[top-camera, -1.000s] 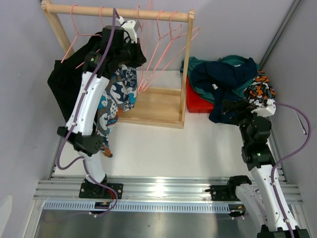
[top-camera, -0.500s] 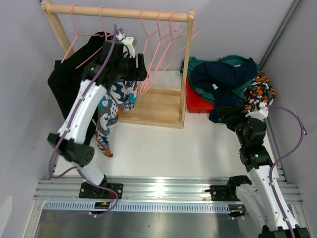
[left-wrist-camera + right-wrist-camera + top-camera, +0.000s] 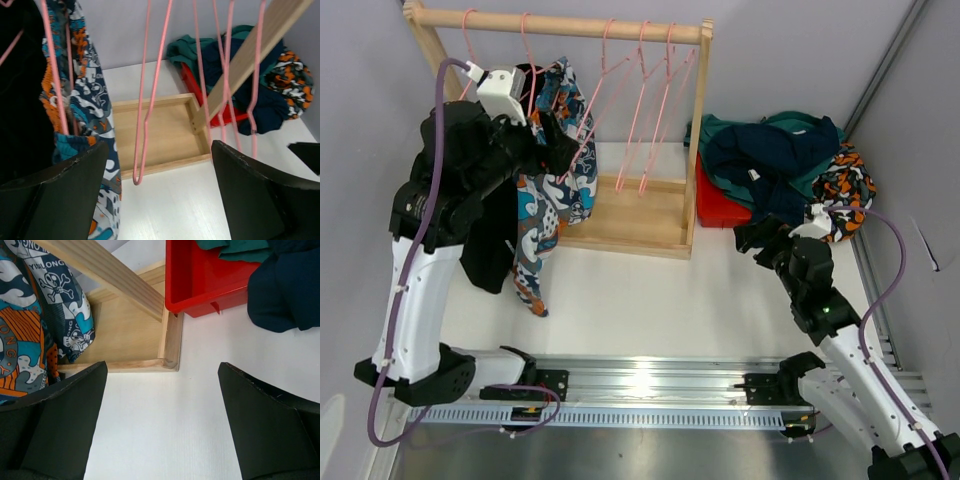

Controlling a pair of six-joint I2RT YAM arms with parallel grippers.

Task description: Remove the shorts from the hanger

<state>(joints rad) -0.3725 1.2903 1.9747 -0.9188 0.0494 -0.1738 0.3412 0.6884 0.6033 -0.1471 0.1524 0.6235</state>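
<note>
Near right, the right arm point(image 3: 820, 300) reaches over the white table point(image 3: 650, 300). Its jaws are wide open and hold nothing. On the left, the left arm point(image 3: 420, 250) stands tall by the wooden rack point(image 3: 630, 215). Its jaws are open too, just beside the blue-orange-white shorts point(image 3: 545, 200) hanging from the rack. Black shorts point(image 3: 490, 250) hang left of them. Far right, navy shorts point(image 3: 760, 160), teal shorts point(image 3: 720, 135) and black-orange-white shorts point(image 3: 845, 185) lie piled on a red bin point(image 3: 715, 210).

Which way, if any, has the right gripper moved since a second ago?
Yes. The right gripper went left and nearer, off the pile of shorts to the table by the red bin.
</note>
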